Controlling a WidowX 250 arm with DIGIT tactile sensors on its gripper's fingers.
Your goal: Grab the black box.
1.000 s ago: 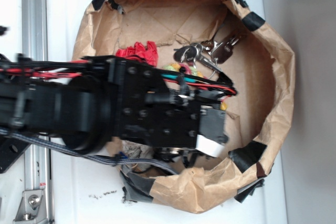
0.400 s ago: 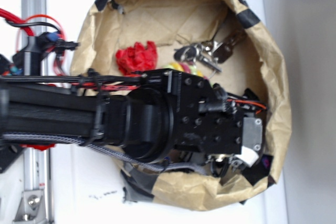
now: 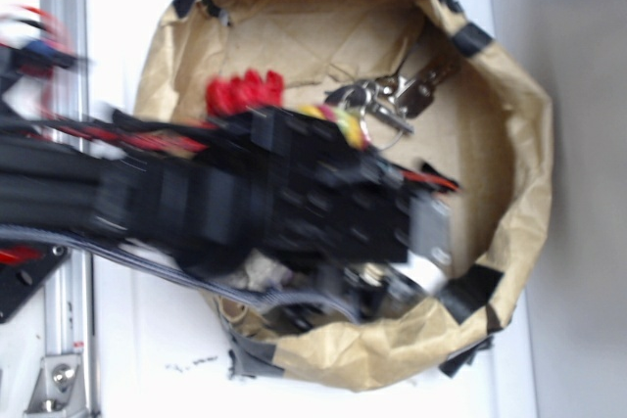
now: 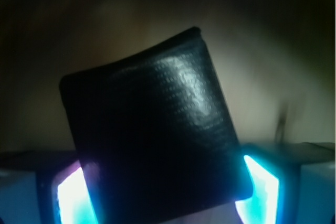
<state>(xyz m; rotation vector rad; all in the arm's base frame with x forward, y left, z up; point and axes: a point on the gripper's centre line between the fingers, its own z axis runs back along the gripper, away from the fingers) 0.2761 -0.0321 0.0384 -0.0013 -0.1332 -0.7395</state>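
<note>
In the wrist view the black box (image 4: 152, 135), a glossy flat square with rounded corners, fills the middle, tilted. It sits between my gripper's (image 4: 167, 200) two glowing fingertips (image 4: 261, 190), which press on its left and right edges. In the exterior view my blurred black arm reaches from the left into the brown paper bowl (image 3: 509, 105). My gripper (image 3: 392, 286) is low near the bowl's front wall there, and the box itself is hidden under the arm.
A key bunch (image 3: 392, 100) lies at the back of the bowl, with a red crumpled thing (image 3: 243, 93) and a yellow-green thing (image 3: 338, 122) beside the arm. Black tape patches (image 3: 468, 291) mark the rim. A metal rail (image 3: 67, 46) runs along the left.
The arm swung right towards the bowl's front right wall, then drew back left a little. It is now motion-blurred. The paper bowl shifted slightly.
</note>
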